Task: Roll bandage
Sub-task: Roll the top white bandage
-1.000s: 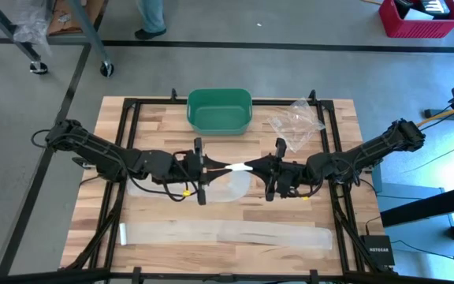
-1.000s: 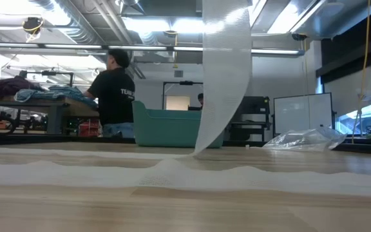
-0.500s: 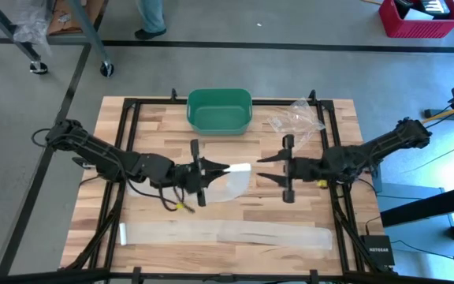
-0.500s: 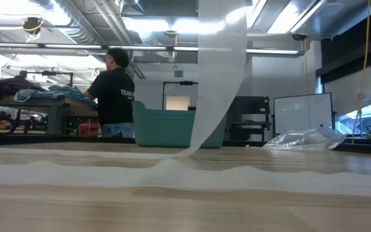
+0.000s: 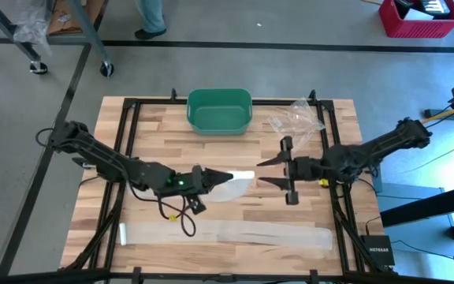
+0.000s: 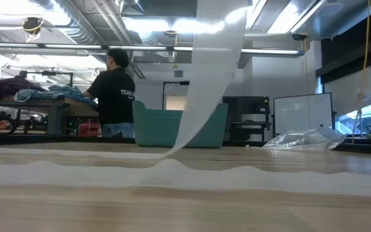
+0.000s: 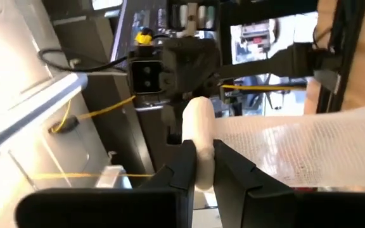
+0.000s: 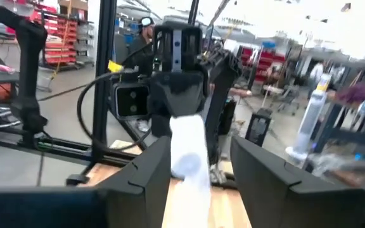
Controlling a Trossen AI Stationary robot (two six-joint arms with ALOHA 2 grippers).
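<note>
High view: left tool grips the bandage end above mid-tabletop; the strip trails to the near edge. Right tool stands open, apart. Left wrist view: fingers pinch the rolled end.

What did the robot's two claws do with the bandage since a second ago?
The right gripper let go of the bandage roll, opened and backed off to its own side. The left gripper kept its hold and twisted, so the hanging strip swung a little. The flat strip, green bin and plastic bag stayed put.
</note>
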